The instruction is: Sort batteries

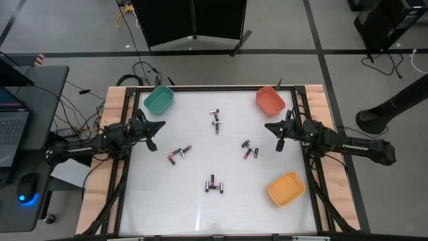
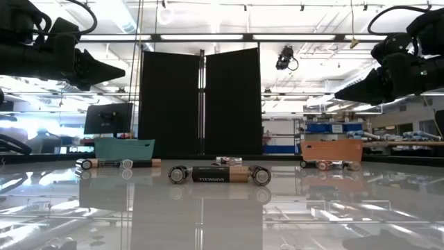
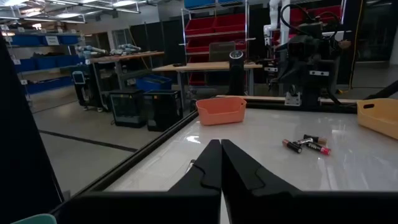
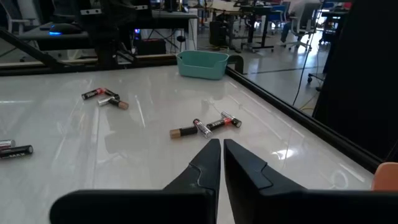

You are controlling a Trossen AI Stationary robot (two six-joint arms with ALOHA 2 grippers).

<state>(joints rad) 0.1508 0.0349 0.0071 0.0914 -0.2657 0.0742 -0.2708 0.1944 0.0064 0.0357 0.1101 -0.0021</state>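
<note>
Well, the batteries (image 1: 213, 184) lie flat in four small clusters mid-table, long axes pointing every which way (only one in the near cluster roughly side to side). Left gripper (image 1: 158, 124) and right gripper (image 1: 269, 125) hover at opposite edges, jaws together, holding nothing.

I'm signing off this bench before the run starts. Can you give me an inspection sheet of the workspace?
Surface: white table, glossy.
Job's things: batteries in four loose clusters; none in a bin.
Bins: green bin, red bin, yellow bin, all look empty.
Clutter: nothing seen.
Grippers: left gripper and right gripper shut, empty, above the table.
Cables: bundle behind the table.
Surroundings: laptop, mouse on side desk.
</note>
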